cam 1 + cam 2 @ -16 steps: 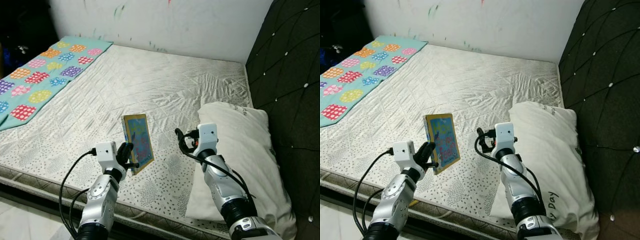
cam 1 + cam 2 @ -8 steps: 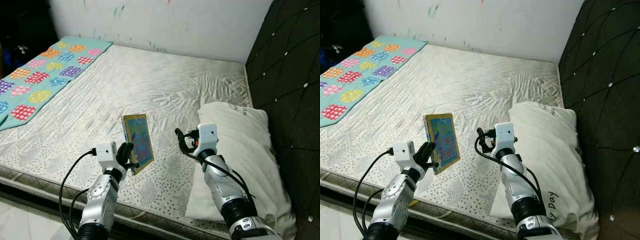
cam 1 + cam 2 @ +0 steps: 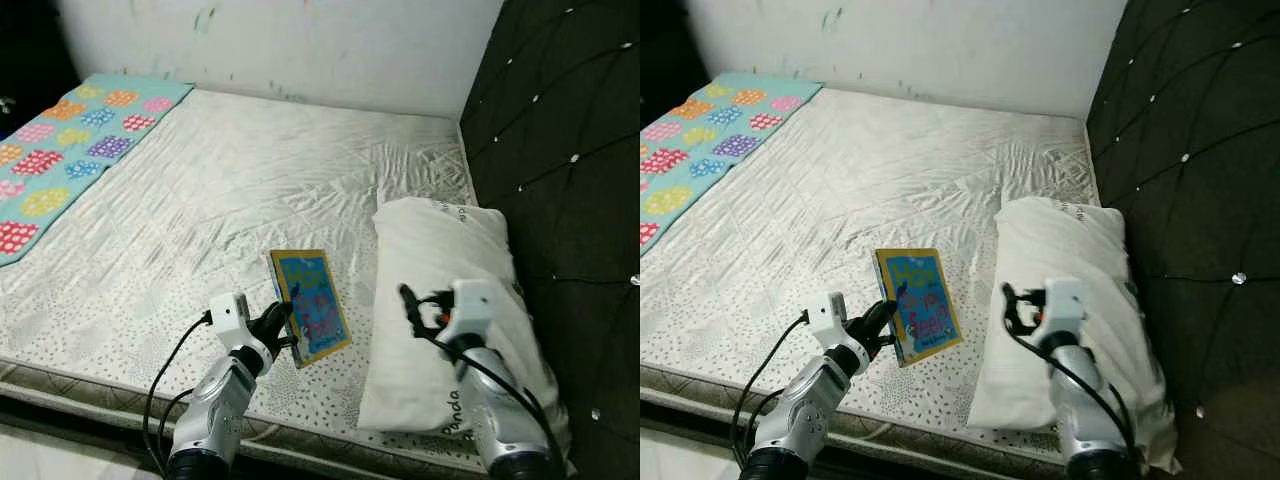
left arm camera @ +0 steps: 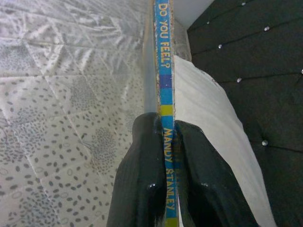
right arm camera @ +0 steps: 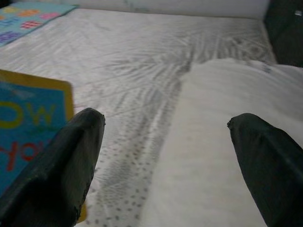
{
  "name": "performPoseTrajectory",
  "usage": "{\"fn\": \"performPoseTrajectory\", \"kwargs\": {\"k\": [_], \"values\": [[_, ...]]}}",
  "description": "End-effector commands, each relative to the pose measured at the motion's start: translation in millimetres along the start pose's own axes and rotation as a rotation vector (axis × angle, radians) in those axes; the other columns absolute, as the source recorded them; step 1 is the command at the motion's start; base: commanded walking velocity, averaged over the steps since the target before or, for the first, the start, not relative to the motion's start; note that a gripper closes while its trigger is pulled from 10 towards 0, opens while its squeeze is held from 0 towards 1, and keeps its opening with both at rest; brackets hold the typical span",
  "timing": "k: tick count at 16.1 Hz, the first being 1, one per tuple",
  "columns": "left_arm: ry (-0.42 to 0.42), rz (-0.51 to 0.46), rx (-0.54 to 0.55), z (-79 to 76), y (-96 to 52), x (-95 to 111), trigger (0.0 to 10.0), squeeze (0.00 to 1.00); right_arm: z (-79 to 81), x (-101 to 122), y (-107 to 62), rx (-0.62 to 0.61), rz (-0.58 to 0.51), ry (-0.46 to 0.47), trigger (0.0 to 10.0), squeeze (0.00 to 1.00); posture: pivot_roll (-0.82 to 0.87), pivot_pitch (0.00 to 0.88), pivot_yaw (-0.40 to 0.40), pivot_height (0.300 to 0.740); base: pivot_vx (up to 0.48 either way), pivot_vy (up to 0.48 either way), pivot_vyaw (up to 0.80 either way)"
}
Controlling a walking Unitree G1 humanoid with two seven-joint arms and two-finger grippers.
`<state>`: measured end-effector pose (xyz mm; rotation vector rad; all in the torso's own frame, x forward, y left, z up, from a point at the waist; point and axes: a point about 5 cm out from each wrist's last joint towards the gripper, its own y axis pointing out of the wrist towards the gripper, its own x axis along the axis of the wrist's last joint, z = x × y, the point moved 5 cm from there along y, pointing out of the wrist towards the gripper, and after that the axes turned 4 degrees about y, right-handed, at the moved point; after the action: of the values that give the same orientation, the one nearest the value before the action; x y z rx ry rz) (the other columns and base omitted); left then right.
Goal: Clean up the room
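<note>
- Left claw (image 3: 283, 325) clamps a book (image 3: 313, 305), upright, above the bed (image 3: 250, 180), beside the pillow (image 3: 440, 260).
- Right claw (image 3: 1012, 312): wide, over the pillow.

A mattress (image 3: 250, 170) spans the scene, with a wall (image 3: 300, 40) behind it and a padded headboard (image 3: 570, 150) along its right. A pillow (image 3: 440, 270) lies on the mattress at the right, against the headboard. A patterned blanket (image 3: 60, 150) lies at the far left. A book (image 3: 312, 305) stands above the near edge, left of the pillow, between the left gripper (image 3: 278, 325) and the right gripper (image 3: 415, 312).
</note>
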<state>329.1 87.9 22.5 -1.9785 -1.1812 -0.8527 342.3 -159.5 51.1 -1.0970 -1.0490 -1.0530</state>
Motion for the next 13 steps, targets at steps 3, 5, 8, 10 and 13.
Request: {"fn": "performPoseTrajectory", "kwargs": {"k": [3,5,8,10,13], "values": [[-0.152,0.078,-0.108,-27.4,-0.6,-21,10.0,0.0,0.4,7,-9.6,0.004,0.004,0.0,10.0,0.0,-0.18,0.041,-0.032,0.74,0.0,0.0,0.0],[-0.195,0.143,-0.134,-30.4,-1.6,-34,10.0,0.0,-4.7,7,-14.4,-0.003,0.008,-0.007,10.0,0.0,-0.2,0.06,-0.04,0.74,0.0,0.0,0.0],[-0.223,0.217,-0.125,-27.2,0.1,-45,10.0,0.0,-11.3,15,-23.7,-0.008,0.009,-0.013,10.0,0.0,-0.23,0.084,-0.052,0.74,0.0,0.0,0.0],[-0.205,0.205,-0.094,-21.2,2.5,-40,10.0,0.0,-20.4,21,-30.4,-0.027,0.014,-0.009,10.0,0.0,-0.24,0.097,-0.057,0.74,0.0,0.0,0.0],[-0.193,0.235,-0.039,-8.6,-3.2,-44,10.0,0.0,-39.1,17,-48.6,-0.066,0.067,0.008,10.0,0.0,-0.25,0.12,-0.069,0.74,0.0,0.0,0.0]]}}
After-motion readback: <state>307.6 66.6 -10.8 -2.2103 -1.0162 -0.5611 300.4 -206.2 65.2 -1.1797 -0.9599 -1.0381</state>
